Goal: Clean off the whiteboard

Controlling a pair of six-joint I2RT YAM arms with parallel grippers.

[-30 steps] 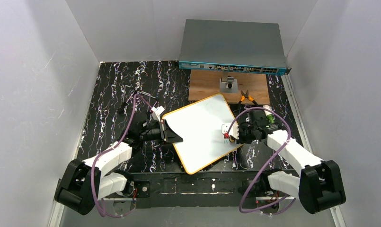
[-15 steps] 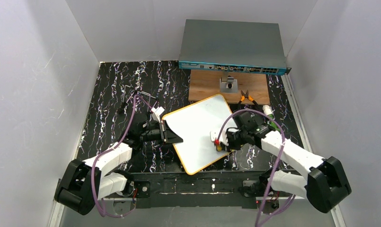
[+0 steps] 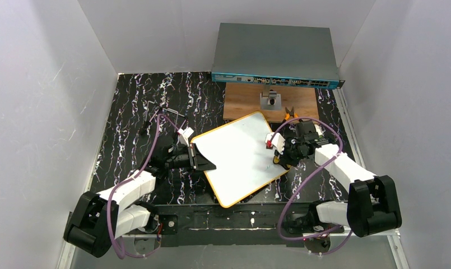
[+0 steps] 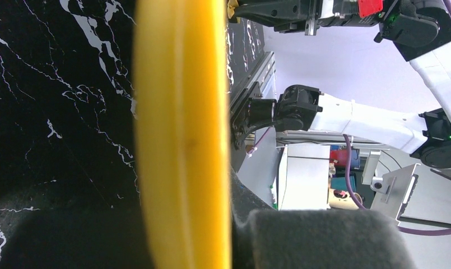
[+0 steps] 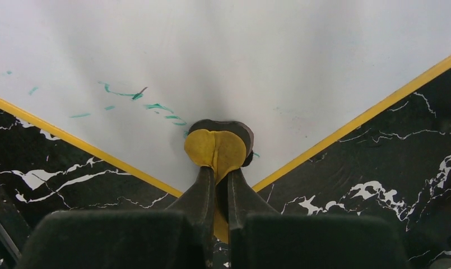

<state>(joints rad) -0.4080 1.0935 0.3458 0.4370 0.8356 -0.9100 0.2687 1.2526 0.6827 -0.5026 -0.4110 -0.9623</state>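
The whiteboard (image 3: 240, 157) is lying slanted in the middle of the black marbled table (image 3: 133, 112). The left end effector (image 3: 205, 161) is gripping its yellow rim at the left edge. The right end effector (image 5: 217, 168), closed on a small yellow pad (image 5: 214, 148), is pressing it onto the board near the right corner. A few green marks (image 5: 156, 106) are showing beside the pad

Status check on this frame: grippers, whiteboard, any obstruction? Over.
Left gripper shut on whiteboard rim. Right gripper shut on yellow pad, pad on board's right corner. Green marks beside it, unerased. Nothing blocking the surface.
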